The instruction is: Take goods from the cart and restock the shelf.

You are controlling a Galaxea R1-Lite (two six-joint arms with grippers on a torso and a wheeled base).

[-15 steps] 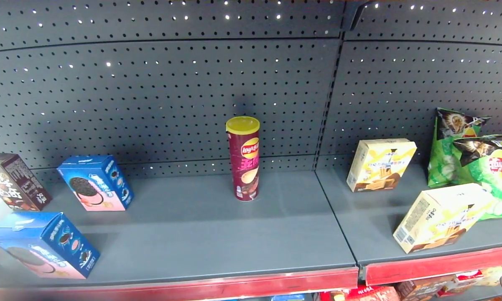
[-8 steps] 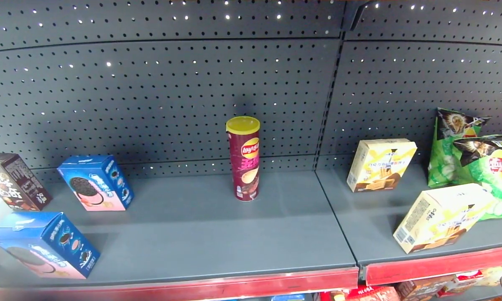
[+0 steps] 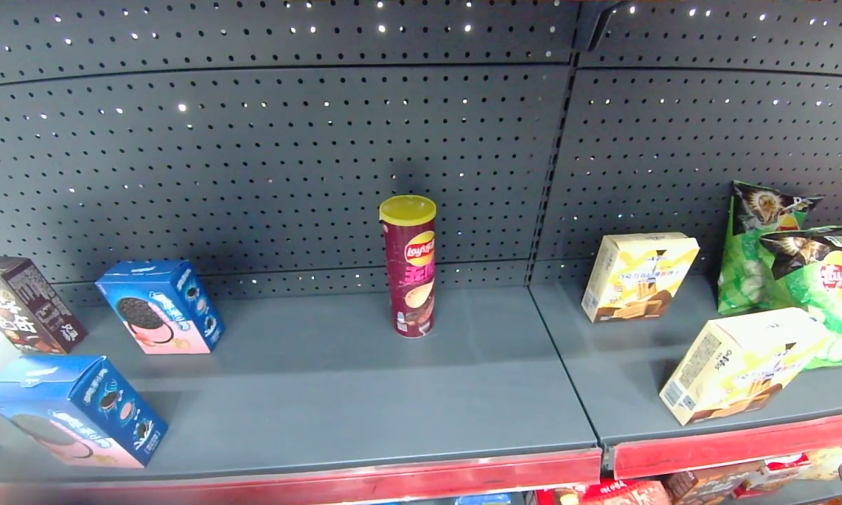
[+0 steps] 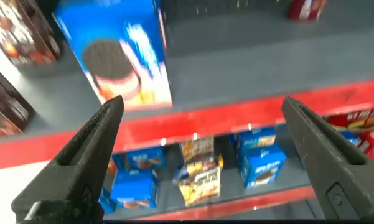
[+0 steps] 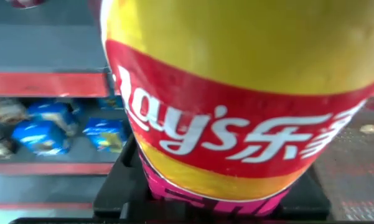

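My right gripper (image 5: 211,196) is shut on a chip can (image 5: 236,93) with a yellow lid and a red and yellow band; the can stands very close to the right wrist camera and hides the fingers. My left gripper (image 4: 202,107) is open and holds nothing, just in front of the shelf's red front edge (image 4: 230,118), near a blue cookie box (image 4: 115,53). On the grey shelf (image 3: 364,393) a maroon chip can (image 3: 408,266) with a yellow lid stands upright at the back middle.
Two blue cookie boxes (image 3: 160,307) (image 3: 73,410) and a dark box (image 3: 24,303) stand at the shelf's left. Two pale yellow boxes (image 3: 638,275) (image 3: 739,365) and green chip bags (image 3: 806,280) are at the right. Free room lies around the maroon can. A lower shelf holds goods (image 4: 199,174).
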